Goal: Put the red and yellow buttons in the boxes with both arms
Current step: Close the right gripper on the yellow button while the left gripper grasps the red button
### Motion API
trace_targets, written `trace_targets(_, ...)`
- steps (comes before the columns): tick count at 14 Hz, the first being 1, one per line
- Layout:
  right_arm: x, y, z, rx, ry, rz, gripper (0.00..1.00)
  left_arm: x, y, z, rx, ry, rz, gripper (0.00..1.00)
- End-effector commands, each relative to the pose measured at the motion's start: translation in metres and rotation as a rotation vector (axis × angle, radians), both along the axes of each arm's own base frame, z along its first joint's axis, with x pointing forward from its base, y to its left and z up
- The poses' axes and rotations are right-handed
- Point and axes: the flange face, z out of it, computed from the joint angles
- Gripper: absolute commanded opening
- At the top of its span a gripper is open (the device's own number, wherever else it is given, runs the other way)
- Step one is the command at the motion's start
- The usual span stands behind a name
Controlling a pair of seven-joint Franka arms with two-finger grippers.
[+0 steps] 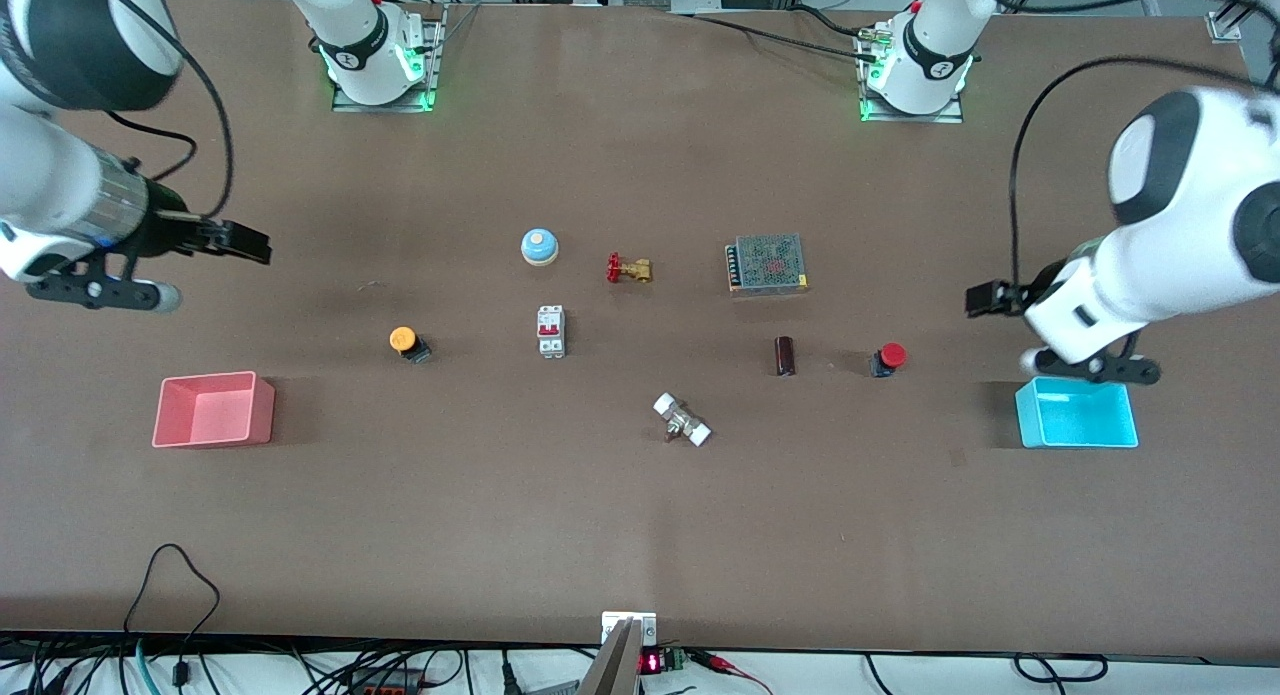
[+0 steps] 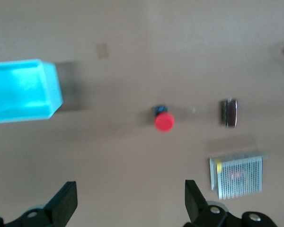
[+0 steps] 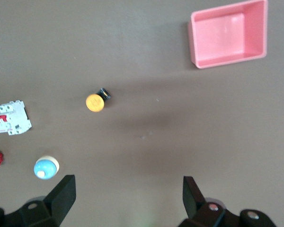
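Toward the right arm's end of the worktop (image 1: 640, 535), the right gripper (image 3: 128, 198) hangs spread and empty near the pink box (image 1: 213, 410) and yellow button (image 1: 405, 341), while the left gripper (image 2: 130, 201), likewise spread and empty, hangs by the cyan box (image 1: 1076, 413) beside the red button (image 1: 888, 358).

Nothing legible from my cameras. The small black display module (image 1: 651, 663) at the table's near edge shows lit red digits, but I can't read the value. The round black-and-white emblems (image 1: 347, 59) on my white arm bases are too small to make out. The white circuit breaker with red levers (image 1: 551, 331) and the grey mesh-covered power supply box (image 1: 768, 263) carry no print I can read. Both wrist views show no readable text.
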Motion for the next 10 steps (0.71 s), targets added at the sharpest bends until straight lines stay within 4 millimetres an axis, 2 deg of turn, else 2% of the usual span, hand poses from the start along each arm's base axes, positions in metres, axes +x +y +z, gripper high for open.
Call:
trace_targets(1, -0.011, 0.032, -0.040, 0.019, -0.050, 0.072, 1.00, 0.005, -0.014, -0.063, -0.032, -0.044, 0.044, 1.00)
trace_targets(2, -0.011, 0.038, -0.054, 0.025, -0.068, 0.094, 1.00, 0.004, -0.015, -0.082, -0.037, -0.065, 0.047, 1.00)
trace_targets(4, -0.004, 0.043, -0.094, 0.044, -0.074, 0.182, 1.00, -0.008, -0.016, -0.122, -0.042, -0.096, 0.056, 1.00)
trace_targets(6, 0.002, 0.048, -0.119, 0.063, -0.076, 0.244, 1.00, -0.025, -0.018, -0.165, -0.053, -0.146, 0.060, 1.00)
trace_targets(8, 0.002, 0.051, -0.142, 0.070, -0.101, 0.247, 1.00, -0.037, -0.021, -0.197, -0.068, -0.190, 0.063, 1.00)
trace_targets(10, 0.003, 0.054, -0.168, 0.071, -0.128, 0.260, 1.00, -0.041, -0.025, -0.217, -0.072, -0.183, 0.063, 1.00)
